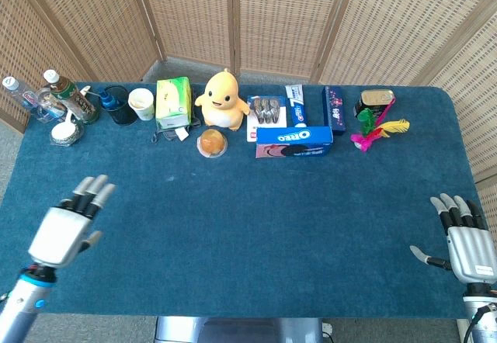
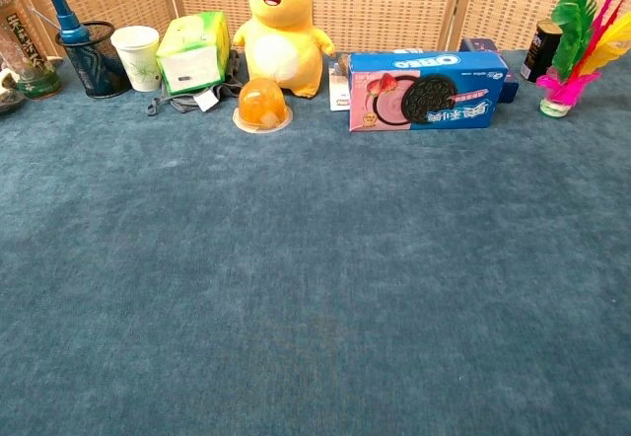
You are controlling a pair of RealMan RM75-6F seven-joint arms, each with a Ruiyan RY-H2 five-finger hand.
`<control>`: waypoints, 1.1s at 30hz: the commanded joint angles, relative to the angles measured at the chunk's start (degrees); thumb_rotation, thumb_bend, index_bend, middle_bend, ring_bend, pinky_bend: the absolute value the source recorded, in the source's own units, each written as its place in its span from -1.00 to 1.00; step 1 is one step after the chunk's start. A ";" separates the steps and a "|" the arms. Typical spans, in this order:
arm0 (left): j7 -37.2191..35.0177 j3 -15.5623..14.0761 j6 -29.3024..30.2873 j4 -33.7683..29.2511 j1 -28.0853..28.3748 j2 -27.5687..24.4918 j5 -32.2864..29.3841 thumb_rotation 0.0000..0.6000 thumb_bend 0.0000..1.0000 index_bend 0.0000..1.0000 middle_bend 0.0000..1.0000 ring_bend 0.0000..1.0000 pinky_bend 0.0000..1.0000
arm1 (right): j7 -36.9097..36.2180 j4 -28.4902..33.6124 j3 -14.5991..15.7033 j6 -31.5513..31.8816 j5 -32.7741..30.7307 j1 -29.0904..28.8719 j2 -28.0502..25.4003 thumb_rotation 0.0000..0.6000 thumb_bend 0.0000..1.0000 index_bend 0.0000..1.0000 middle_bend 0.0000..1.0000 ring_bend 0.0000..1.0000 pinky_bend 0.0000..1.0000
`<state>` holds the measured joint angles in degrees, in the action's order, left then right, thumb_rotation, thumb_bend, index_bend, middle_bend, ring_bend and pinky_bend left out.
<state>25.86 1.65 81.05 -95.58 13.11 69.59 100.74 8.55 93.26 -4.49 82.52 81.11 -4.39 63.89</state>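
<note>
My left hand [image 1: 71, 223] hovers over the near left part of the blue table [image 1: 248, 226], fingers spread and holding nothing. My right hand [image 1: 463, 243] stays at the table's near right edge, fingers apart, also holding nothing. Neither hand shows in the chest view. Along the far side stand a yellow plush duck [image 1: 222, 99] [image 2: 281, 24], an orange jelly cup [image 1: 212, 142] [image 2: 261, 105] and a blue Oreo box [image 1: 294, 140] [image 2: 426, 91]. All are well away from both hands.
At the far left are bottles [image 1: 68, 95], a mesh pen cup [image 1: 116, 105] [image 2: 92, 56], a paper cup [image 1: 142, 103] [image 2: 136, 56] and a green tissue box [image 1: 173, 102] [image 2: 191, 53]. A feather shuttlecock [image 1: 374, 133] [image 2: 572, 46] and can [image 1: 376, 101] stand far right. Wicker screens back the table.
</note>
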 commanded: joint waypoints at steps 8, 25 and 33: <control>10.08 -0.23 -11.10 -2.50 8.70 7.98 6.26 1.00 0.47 -1.00 -1.00 -1.00 0.18 | -0.66 -0.29 -0.54 -0.28 -1.34 0.05 -0.37 0.28 -1.00 -1.00 -1.00 -1.00 -0.93; -4.90 -6.18 -14.02 2.54 20.05 14.57 19.14 1.00 0.51 -1.00 -1.00 -0.99 0.16 | 1.22 0.02 -2.13 -2.32 -7.71 0.09 -1.19 0.27 -1.00 -1.00 -1.00 -1.00 -0.93; -12.80 -7.74 -8.18 9.94 23.21 16.09 24.22 1.00 0.51 -1.00 -1.00 -0.91 0.14 | 1.64 0.04 -2.34 -2.60 -8.59 -0.04 -1.13 0.29 -1.00 -1.00 -1.00 -1.00 -0.93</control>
<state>14.48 -5.63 71.30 -87.39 35.33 84.99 123.88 10.15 93.28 -6.82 79.94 72.58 -4.42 62.76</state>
